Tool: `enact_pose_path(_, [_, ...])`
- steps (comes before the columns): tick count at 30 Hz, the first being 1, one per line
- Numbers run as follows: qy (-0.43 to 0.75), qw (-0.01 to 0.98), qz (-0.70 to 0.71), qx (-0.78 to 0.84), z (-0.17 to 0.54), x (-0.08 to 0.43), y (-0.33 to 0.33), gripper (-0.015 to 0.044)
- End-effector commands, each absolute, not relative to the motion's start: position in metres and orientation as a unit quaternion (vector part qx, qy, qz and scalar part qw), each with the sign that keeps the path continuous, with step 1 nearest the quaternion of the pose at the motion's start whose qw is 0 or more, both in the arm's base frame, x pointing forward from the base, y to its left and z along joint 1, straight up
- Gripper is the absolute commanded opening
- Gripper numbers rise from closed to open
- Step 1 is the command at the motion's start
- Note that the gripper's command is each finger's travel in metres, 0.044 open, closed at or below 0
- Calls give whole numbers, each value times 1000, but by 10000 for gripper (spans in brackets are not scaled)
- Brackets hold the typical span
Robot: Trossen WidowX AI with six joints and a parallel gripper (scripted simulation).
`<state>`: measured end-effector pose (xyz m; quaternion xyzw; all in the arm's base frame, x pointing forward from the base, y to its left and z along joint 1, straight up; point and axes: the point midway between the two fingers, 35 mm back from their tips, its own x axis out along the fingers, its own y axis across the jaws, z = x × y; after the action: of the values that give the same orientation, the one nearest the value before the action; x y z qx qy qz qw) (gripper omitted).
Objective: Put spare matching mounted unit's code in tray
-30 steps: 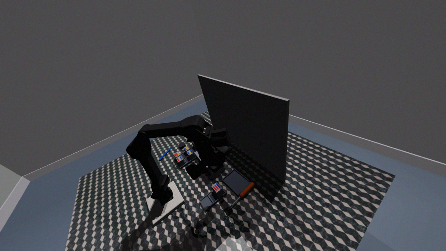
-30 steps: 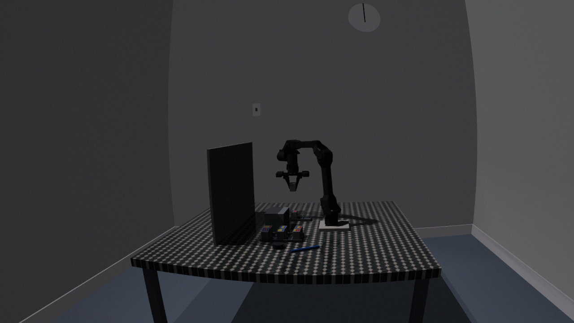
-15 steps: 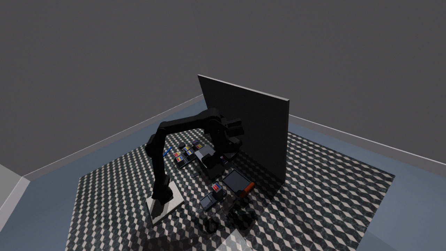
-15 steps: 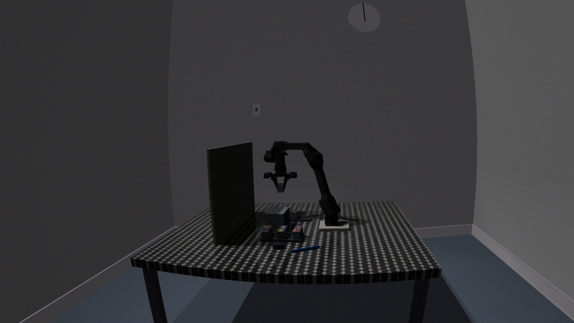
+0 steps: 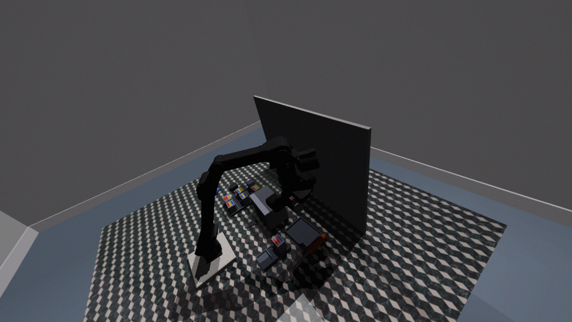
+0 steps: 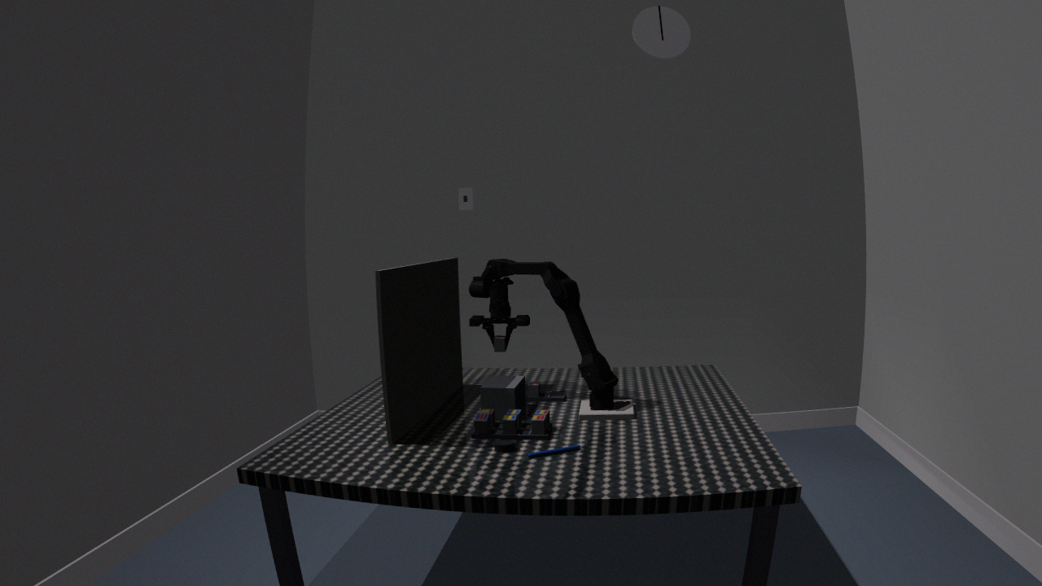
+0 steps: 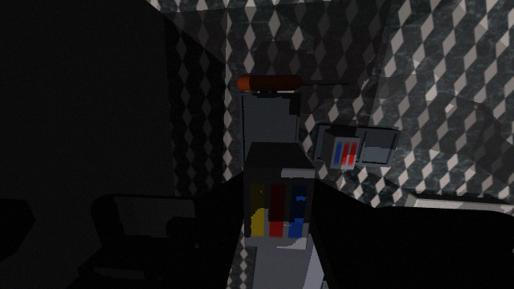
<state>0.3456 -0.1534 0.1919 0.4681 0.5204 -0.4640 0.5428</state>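
Observation:
My gripper (image 5: 295,203) (image 6: 500,342) (image 7: 274,177) is shut on a dark spare block, whose label (image 7: 276,229) shows yellow, red and blue stripes. It holds the block high above the table, over the area by the grey housing (image 5: 273,214) (image 6: 501,394) (image 7: 281,266). The shallow dark tray (image 5: 302,230) (image 7: 267,118) lies beyond the block in the wrist view, which hides its near end. Another spare (image 5: 278,240) (image 7: 345,152), striped blue, red and red, stands in a two-slot holder. Several labelled spares stand in a rack behind the housing. I cannot make out the mounted unit or its code.
A tall dark panel (image 5: 320,160) (image 6: 422,349) stands close beside the gripper and tray. An orange-handled screwdriver (image 5: 317,243) (image 7: 273,82) lies along the tray's far edge. A blue pen (image 6: 553,452) and a dark round object (image 6: 505,446) lie near the rack.

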Motion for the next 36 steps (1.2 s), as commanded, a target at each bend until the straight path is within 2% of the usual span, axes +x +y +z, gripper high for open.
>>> enact_pose_path(1, [518, 542, -465, 471, 190, 347, -154, 0])
enact_pose_path(36, [519, 542, -465, 471, 166, 353, -156, 0])
